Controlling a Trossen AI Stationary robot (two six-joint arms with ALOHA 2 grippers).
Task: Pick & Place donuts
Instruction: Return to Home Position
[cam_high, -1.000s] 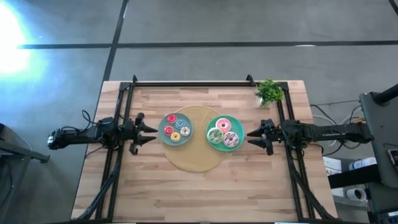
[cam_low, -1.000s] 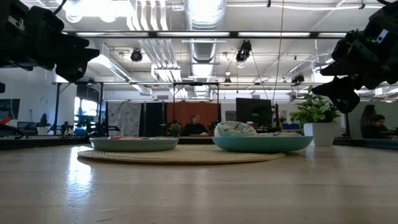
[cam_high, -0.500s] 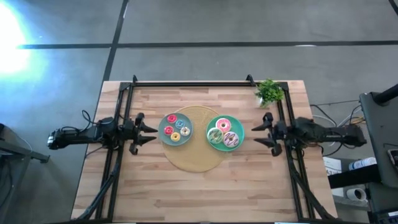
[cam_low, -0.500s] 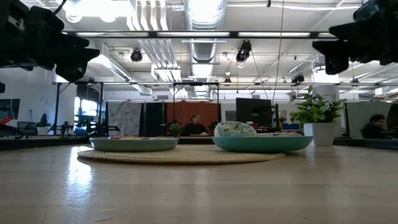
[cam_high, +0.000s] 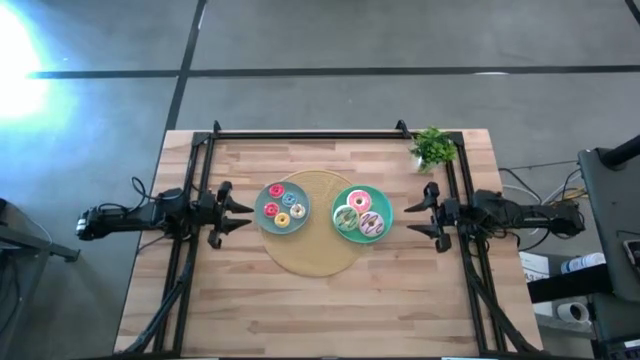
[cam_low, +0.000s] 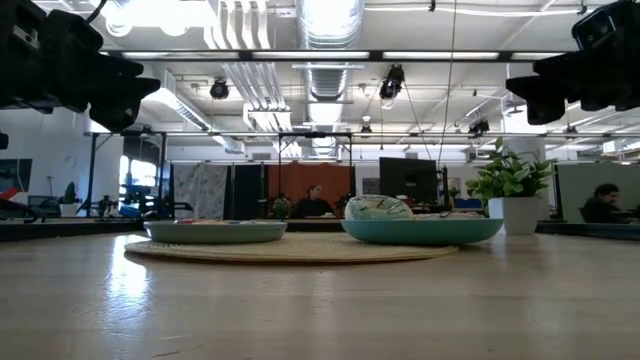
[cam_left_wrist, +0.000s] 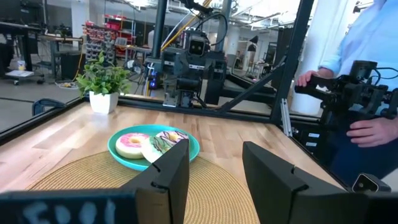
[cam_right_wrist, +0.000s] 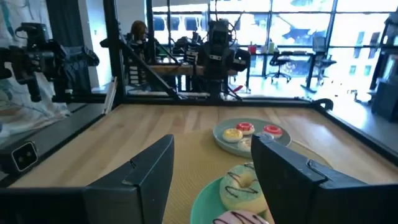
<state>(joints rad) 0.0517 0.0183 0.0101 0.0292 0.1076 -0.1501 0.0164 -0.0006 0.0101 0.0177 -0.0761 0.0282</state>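
wooden table (cam_high: 330, 310) is recorded as the work surface, with an open workshop beyond it. a round woven mat (cam_high: 318, 262) is laid at the middle of the table, and two plates are set side by side on it.

the grey-blue plate (cam_high: 262, 203) is placed toward the left arm's side. five small donuts (cam_high: 275, 190) are seen lying in it, iced pink, blue, yellow and cream. the teal plate (cam_high: 388, 214) is placed toward the right arm's side. three larger donuts (cam_high: 358, 202) are seen in it: one pink, one green, one lilac.

the left gripper (cam_high: 243, 214) is held just beside the grey-blue plate, on the side away from the teal plate, and is not touching it. its fingers are spread apart and nothing is gripped. the right gripper (cam_high: 410, 221) is held near the outer side of the teal plate, apart from it. its fingers are likewise spread and empty. from table level, both grippers are seen raised well above the plates.

a small potted plant (cam_high: 432, 148) is stood at the table's far right corner. a person in a light blue shirt (cam_left_wrist: 373, 37) is seen beyond the table edge in the left wrist view.
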